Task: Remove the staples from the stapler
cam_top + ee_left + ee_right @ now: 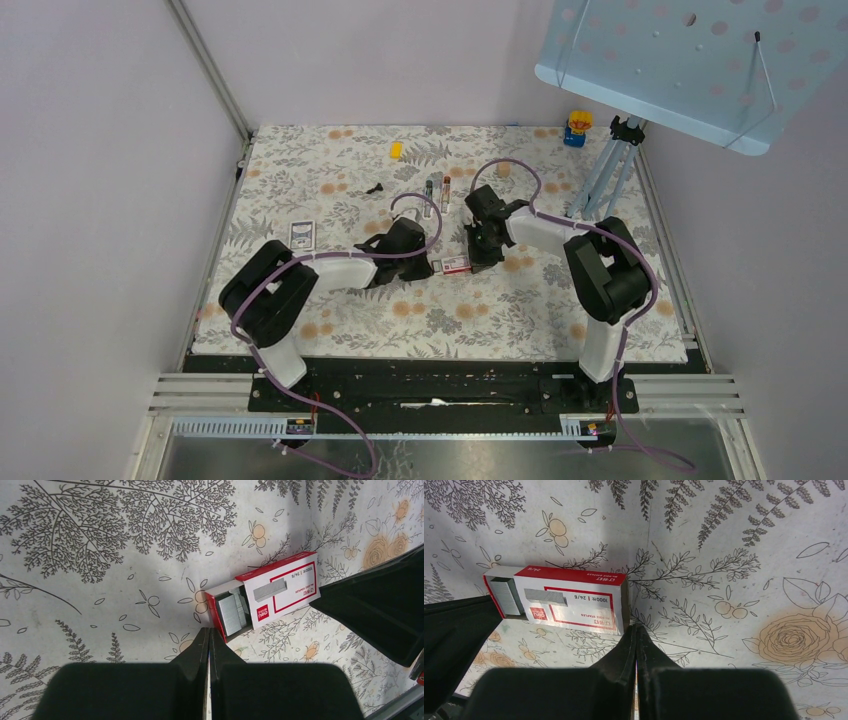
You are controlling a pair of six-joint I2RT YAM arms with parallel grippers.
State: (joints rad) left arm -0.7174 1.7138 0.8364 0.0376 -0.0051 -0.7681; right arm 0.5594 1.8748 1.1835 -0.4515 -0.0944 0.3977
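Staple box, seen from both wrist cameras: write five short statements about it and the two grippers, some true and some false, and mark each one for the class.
1. The staple box is slid partly open, with staples showing. True.
2. The left gripper is spread wide around the box. False: its fingers are shut together, tips beside the box's open end.
3. The box lies flat on the floral cloth. True.
4. The right gripper holds the box aloft. False: it is shut on nothing, beside the box's closed end.
5. The box is blue. False: it is red and white.
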